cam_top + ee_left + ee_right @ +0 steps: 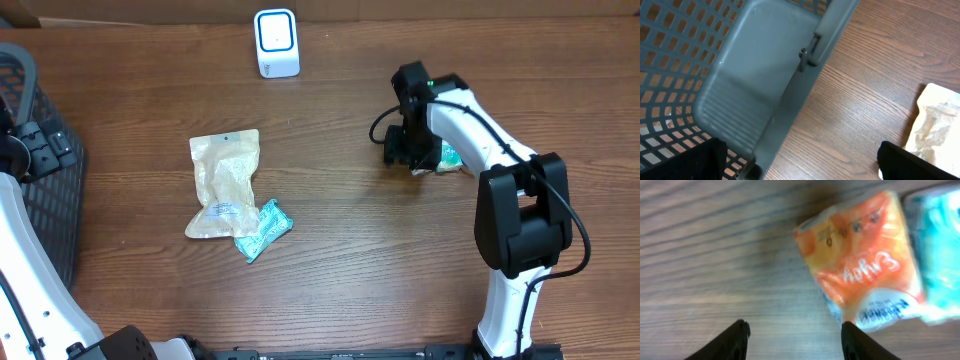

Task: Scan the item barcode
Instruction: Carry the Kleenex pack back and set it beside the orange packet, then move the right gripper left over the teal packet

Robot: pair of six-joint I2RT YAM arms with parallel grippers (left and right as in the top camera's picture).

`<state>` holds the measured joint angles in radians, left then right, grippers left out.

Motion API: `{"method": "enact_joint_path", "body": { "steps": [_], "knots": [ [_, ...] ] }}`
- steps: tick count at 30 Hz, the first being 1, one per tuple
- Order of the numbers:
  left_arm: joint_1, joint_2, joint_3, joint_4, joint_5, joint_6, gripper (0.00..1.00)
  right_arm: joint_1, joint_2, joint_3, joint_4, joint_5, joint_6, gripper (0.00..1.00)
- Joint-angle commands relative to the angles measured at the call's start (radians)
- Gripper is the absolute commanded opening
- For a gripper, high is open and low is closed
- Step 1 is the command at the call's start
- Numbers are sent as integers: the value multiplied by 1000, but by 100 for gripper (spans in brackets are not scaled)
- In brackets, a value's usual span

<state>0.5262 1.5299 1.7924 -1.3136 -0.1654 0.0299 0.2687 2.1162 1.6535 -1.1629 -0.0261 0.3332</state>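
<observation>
While your right pincer (795, 330) hung low over the worktop (715, 255), its two dark fingertips stood partly apart with only bare wood between them, gripping nothing. Just ahead of them lay the orange packet (860, 265), flat on the wood, its lower corner close by the right-hand fingertip; whether they touched, you could not tell. White looping script ran upside down across its orange face, with dark print on the white band below it, all too blurred to read. A teal packet (940, 255) lay against its far side.

From overhead, the arm hid nearly all of the orange packet, and only a bit of teal showed beside the pincer. That view alone gave you the white, blue-framed scanner (276, 42) at the far edge, well apart from the packet. Left of centre lay a pale pouch (225, 185) with a second teal packet (263, 230) tucked at its lower corner.

Your left pincer (800, 160) stood wide and empty above the rim of the grey basket (740, 75), the pouch near its right finger.
</observation>
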Motion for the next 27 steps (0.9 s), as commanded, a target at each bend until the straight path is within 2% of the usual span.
{"method": "enact_joint_path", "body": {
  "steps": [1, 7, 11, 15, 21, 27],
  "knots": [
    [3, 0, 16, 2, 2, 15, 100, -2, -13, 151, -82, -40, -54, 57],
    [3, 0, 16, 2, 2, 15, 99, -2, -49, 308, -242, -66, -81, 56],
    [3, 0, 16, 2, 2, 15, 100, -1, -108, 352, -294, -97, -104, 57],
    [3, 0, 16, 2, 2, 15, 100, -1, -194, 352, -325, -230, -182, 57],
    [3, 0, 16, 2, 2, 15, 100, 2, -238, 348, -373, -343, -212, 57],
    [3, 0, 16, 2, 2, 15, 99, 50, -237, 238, -285, -409, -212, 61]
  ]
}}
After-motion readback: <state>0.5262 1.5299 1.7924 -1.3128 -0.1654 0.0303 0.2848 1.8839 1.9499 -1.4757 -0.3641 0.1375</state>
